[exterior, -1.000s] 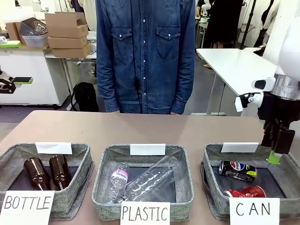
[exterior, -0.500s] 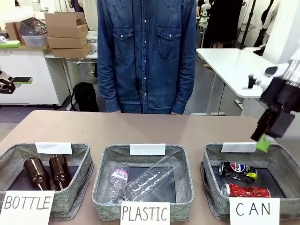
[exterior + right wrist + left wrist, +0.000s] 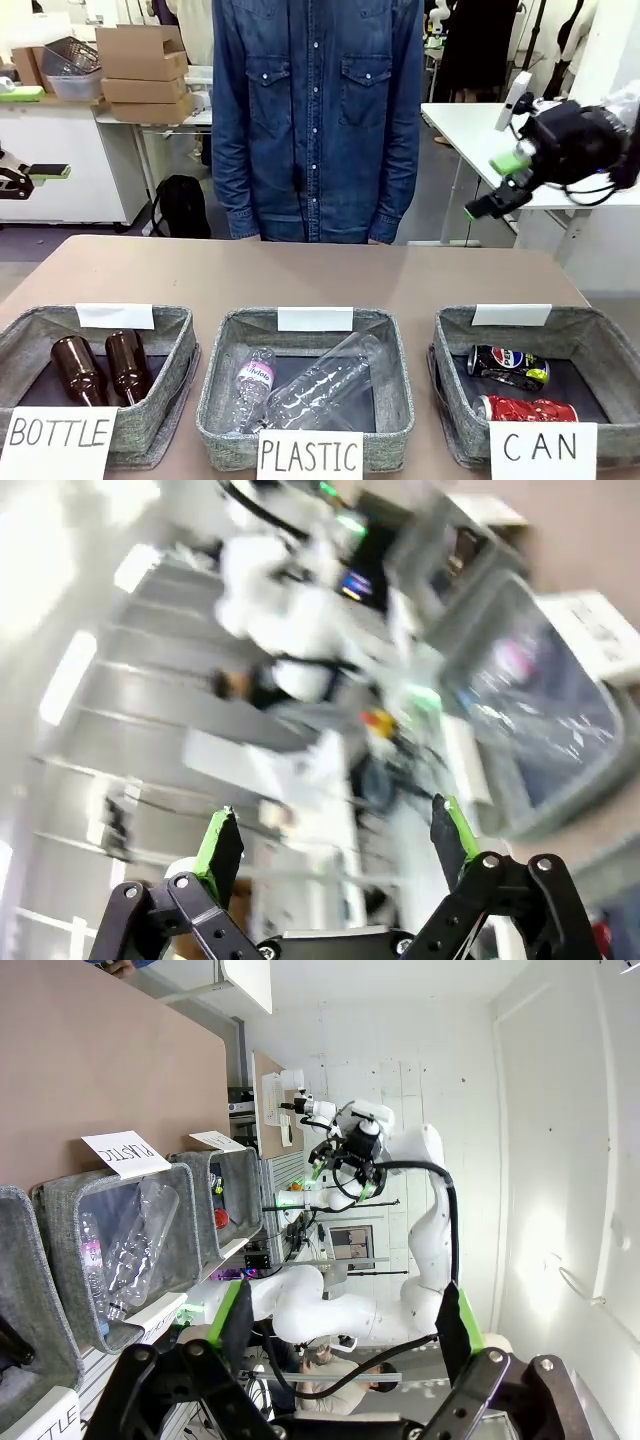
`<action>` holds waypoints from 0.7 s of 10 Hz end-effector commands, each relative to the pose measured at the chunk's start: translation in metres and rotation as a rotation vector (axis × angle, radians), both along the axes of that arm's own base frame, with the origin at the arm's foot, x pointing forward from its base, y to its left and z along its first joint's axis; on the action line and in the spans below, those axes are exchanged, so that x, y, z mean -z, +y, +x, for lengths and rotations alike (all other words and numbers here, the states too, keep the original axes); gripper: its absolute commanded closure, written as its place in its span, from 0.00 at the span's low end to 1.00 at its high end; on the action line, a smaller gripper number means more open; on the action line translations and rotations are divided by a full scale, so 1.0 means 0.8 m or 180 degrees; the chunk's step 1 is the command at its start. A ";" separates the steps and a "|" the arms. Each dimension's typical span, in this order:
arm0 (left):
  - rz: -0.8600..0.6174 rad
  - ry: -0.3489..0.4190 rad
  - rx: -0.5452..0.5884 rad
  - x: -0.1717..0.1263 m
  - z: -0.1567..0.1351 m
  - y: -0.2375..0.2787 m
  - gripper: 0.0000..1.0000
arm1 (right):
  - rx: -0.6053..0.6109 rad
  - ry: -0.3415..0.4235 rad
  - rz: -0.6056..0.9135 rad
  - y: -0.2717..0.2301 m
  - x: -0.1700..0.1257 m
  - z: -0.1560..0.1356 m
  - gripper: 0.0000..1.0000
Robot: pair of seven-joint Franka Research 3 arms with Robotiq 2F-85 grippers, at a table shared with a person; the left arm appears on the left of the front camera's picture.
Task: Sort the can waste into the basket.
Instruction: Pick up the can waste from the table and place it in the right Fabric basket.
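Observation:
Both pieces of can waste lie in the grey basket (image 3: 458, 335) behind the white "CAN" sign. The dark blue-black can (image 3: 507, 365) is toward the back and the bright red can (image 3: 526, 408) toward the front. My right gripper (image 3: 496, 188) is raised high above the table's far right corner, fingers pointing left, open and holding nothing. Its own blurred view shows its fingertips (image 3: 337, 840) spread wide. My left gripper (image 3: 346, 1318) is also open and holds nothing. Its view looks sideways along the row of baskets, with the can basket (image 3: 243, 1185) farthest off.
A grey basket (image 3: 300, 325) signed "PLASTIC" holds clear bottles in the middle. Another basket (image 3: 30, 325) signed "BOTTLE" holds two brown glass bottles on the left. A person in a denim shirt (image 3: 315, 110) stands at the far edge. The table behind the baskets is bare.
My right gripper has lifted out of the can basket and swung up and back to the left, still open. The red can has settled flat near the basket's front.

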State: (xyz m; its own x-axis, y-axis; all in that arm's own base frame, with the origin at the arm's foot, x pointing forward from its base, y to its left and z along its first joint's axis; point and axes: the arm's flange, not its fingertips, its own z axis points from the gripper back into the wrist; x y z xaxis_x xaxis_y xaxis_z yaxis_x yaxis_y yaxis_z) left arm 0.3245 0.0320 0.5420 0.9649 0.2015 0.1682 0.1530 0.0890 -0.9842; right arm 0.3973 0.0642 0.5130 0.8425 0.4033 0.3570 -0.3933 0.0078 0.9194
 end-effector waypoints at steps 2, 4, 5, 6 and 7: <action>-0.0003 0.0045 -0.0015 -0.004 -0.005 0.000 0.04 | 0.2111 0.1227 0.1244 0.020 -0.008 0.004 0.00; -0.0003 0.0045 -0.0015 -0.004 -0.005 0.000 0.04 | 0.0619 0.0694 0.0495 0.000 0.012 0.027 0.00; -0.0003 0.0045 -0.0015 -0.004 -0.005 0.000 0.04 | 0.0619 0.0694 0.0495 0.000 0.012 0.027 0.00; -0.0003 0.0045 -0.0015 -0.004 -0.005 0.000 0.04 | 0.0619 0.0694 0.0495 0.000 0.012 0.027 0.00; -0.0003 0.0045 -0.0015 -0.004 -0.005 0.000 0.04 | 0.0619 0.0694 0.0495 0.000 0.012 0.027 0.00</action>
